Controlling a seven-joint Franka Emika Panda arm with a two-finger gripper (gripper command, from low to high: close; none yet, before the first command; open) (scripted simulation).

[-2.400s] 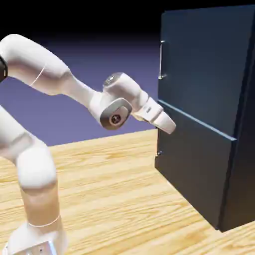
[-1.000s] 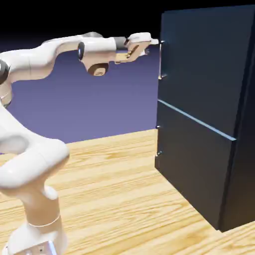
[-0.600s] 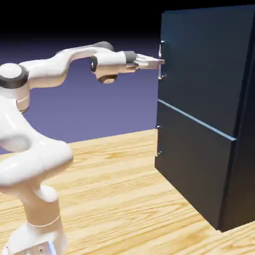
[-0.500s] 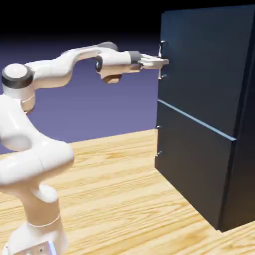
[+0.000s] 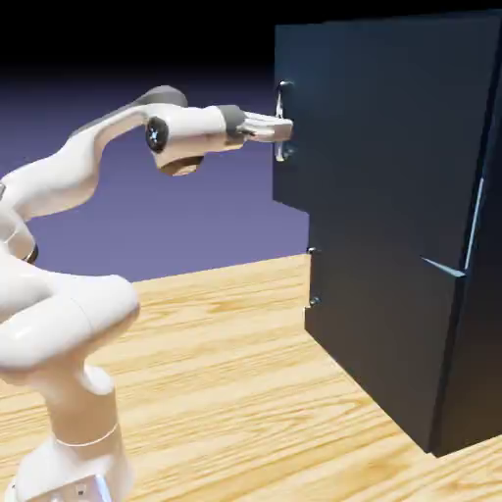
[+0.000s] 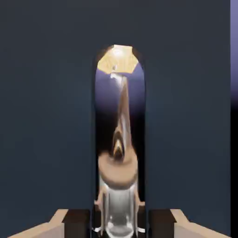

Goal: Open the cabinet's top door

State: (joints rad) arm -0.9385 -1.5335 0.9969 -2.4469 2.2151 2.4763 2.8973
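- Tool (image 5: 282,129) closed on the upright silver handle (image 5: 280,152), one finger to each side of the bar; its fingertips sit near the handle's middle.
- Top door (image 5: 377,127) partly open, its handle edge standing out past the lower door (image 5: 368,324) toward the exterior view's left, its far edge still at the cabinet's side.
- Cabinet (image 5: 480,333) upright on the wooden counter (image 5: 216,392), at the counter's edge on the exterior view's right.
- Lower door shut, with its own small handle (image 5: 313,277) along the edge nearer the arm (image 5: 74,176).
- Arm reaching across above the counter, roughly level at the wrist.
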